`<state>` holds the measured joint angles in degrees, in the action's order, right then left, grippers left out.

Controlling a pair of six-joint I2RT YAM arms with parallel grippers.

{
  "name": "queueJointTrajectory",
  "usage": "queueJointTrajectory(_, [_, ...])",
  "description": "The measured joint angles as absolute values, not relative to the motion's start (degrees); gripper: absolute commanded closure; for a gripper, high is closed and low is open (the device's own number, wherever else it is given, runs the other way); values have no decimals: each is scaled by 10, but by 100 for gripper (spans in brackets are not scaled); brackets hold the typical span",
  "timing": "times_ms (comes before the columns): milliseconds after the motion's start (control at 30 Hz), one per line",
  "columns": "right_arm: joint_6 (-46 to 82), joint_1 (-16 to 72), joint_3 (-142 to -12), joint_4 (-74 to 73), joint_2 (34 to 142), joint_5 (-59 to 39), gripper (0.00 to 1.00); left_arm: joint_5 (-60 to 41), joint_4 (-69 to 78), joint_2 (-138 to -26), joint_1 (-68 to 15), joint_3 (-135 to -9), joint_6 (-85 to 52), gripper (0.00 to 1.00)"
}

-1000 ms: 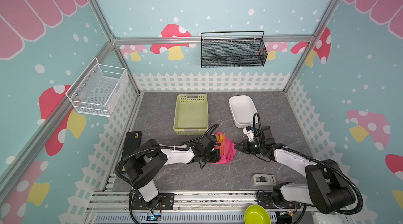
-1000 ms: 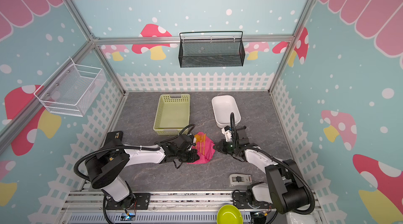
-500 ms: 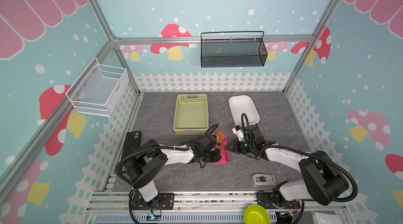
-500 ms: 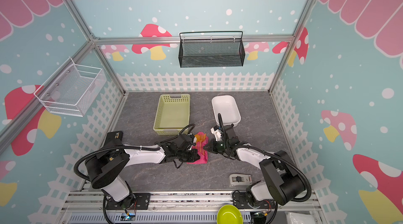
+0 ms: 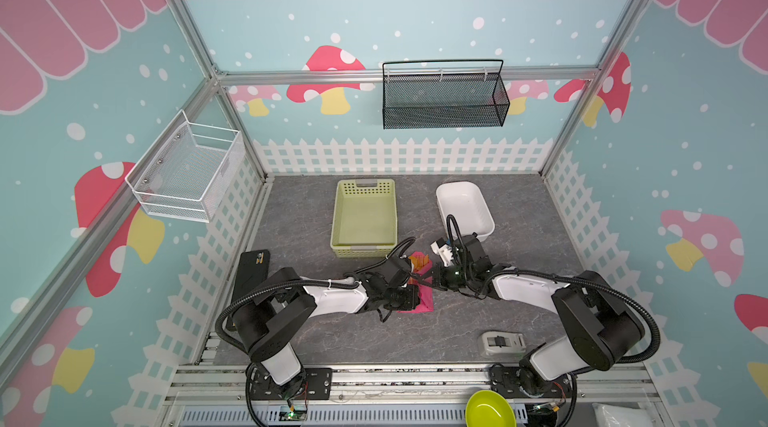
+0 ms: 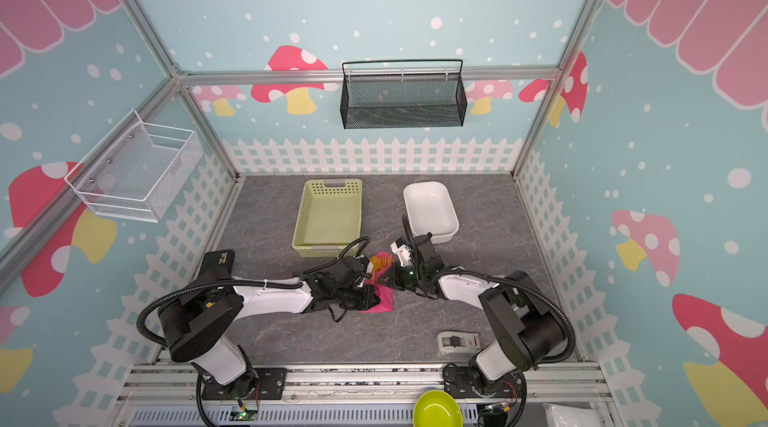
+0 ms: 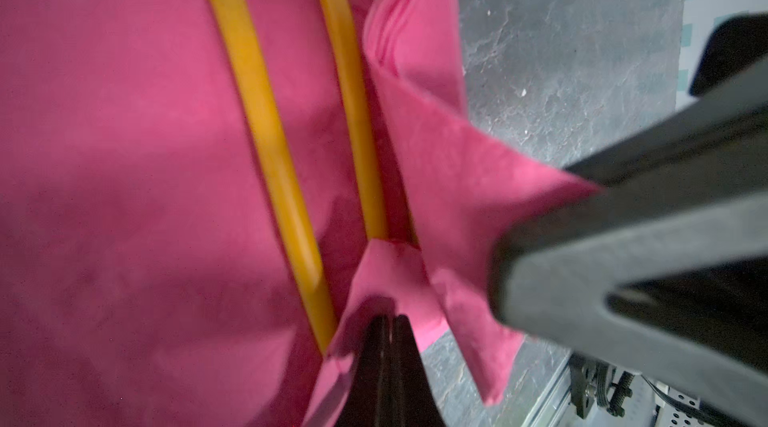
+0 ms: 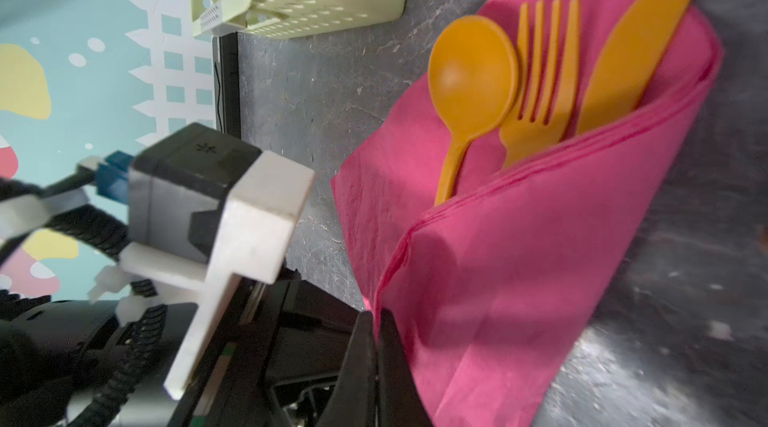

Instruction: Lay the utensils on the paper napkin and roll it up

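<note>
Both top views: thin magenta-pink paper napkin lies on the grey stone-look tabletop, just in front of the pale green perforated plastic basket. The slim orange plastic utensils poke out of its far end. Left gripper and right gripper crowd together over it, so any inward drift risks a knock. Left wrist view: left gripper is clenched on a small raised corner of napkin beside the handle ends, and a right finger pinches the lifted flap just beside it. With two grips this close on thin paper, uneven pulling would likely tear it. Right wrist view: right gripper is clamped on the folded edge, and the flap drapes over the handles of the round-bowled spoon, fork and knife, heads exposed. The wrap looks loose. A tug along the handles could slide the cutlery out, the spoon first since it sits at the open side. Letting go early would probably let the flap spring open.
</note>
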<state>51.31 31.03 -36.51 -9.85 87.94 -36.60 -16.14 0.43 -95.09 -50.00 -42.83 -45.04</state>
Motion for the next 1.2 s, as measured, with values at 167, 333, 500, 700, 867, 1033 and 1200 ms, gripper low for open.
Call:
queueJointTrajectory(167, [515,320,-368,-105,891,-365,99,-145,-27,-900,-499,-415,-450,94])
queueJointTrajectory(333, [517,329,-376,-110,907,-366,99,-134,-55,-875,-496,-409,-449,95])
queueJointTrajectory(500, [518,335,-382,-112,919,-366,99,-132,-73,-878,-495,-395,-450,95])
queueJointTrajectory(700, [522,339,-383,-123,927,-366,98,-133,-67,-897,-495,-394,-452,96])
queueJointTrajectory(867, [528,340,-383,-135,936,-367,98,-135,-58,-907,-495,-394,-455,96])
queueJointTrajectory(1033, [533,345,-384,-146,952,-369,98,-137,-52,-910,-495,-394,-456,96])
queueJointTrajectory(1200, [537,347,-388,-155,968,-371,98,-137,-49,-910,-495,-394,-456,96])
